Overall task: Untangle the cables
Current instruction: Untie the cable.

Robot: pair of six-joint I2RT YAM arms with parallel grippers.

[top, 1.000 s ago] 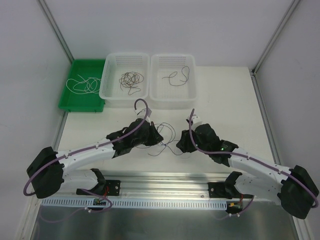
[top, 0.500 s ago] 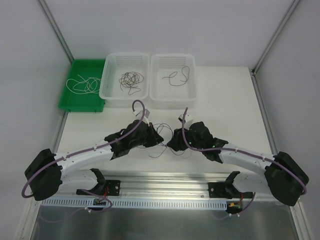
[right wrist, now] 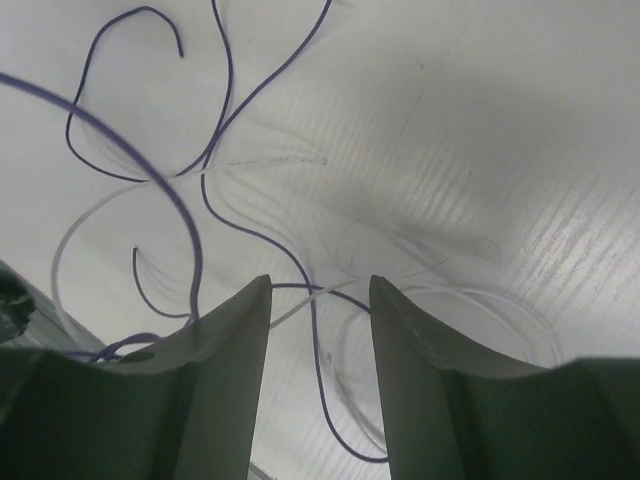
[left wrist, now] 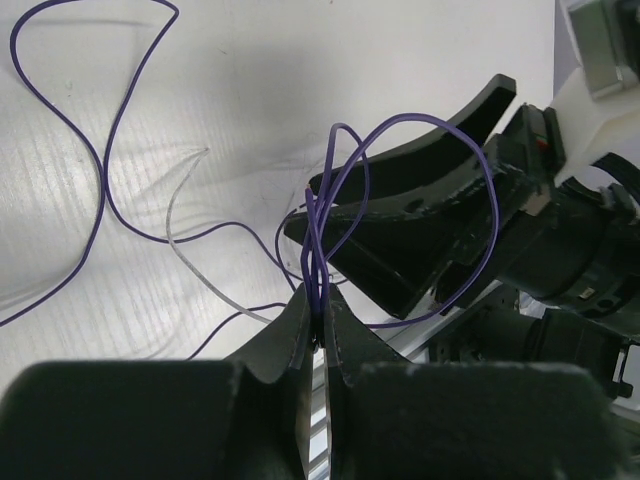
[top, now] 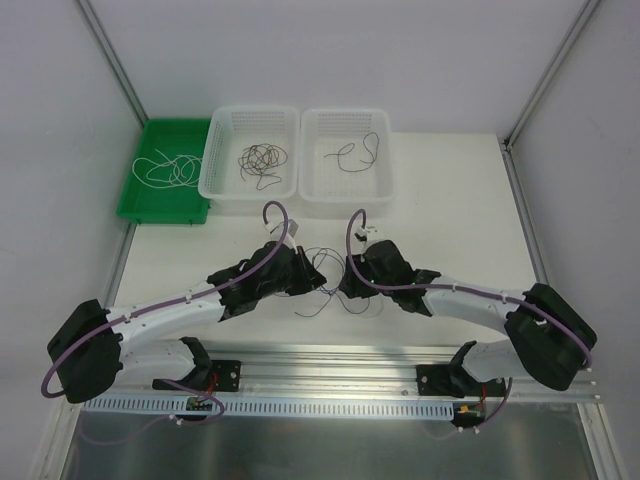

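A small tangle of thin purple and whitish cables (top: 325, 278) lies on the white table between my two grippers. My left gripper (left wrist: 322, 295) is shut on purple cable strands (left wrist: 318, 240) that loop up and over the right gripper's black fingers (left wrist: 420, 215). My right gripper (right wrist: 318, 288) is open, close above the table, with a purple cable (right wrist: 312, 330) and a whitish cable (right wrist: 300, 305) lying between its fingers. In the top view the left gripper (top: 312, 278) and right gripper (top: 343, 284) are nearly touching over the tangle.
A green tray (top: 130, 205) with a whitish cable (top: 165, 168) stands at the back left. Two white baskets follow: the left basket (top: 212, 180) holds a dark cable bundle (top: 261, 162), the right basket (top: 382, 190) a single dark cable (top: 356, 151). A metal rail (top: 330, 365) runs along the near edge.
My right arm has swung left and its gripper has closed in on the tangle beside the left gripper. The left gripper has barely moved.
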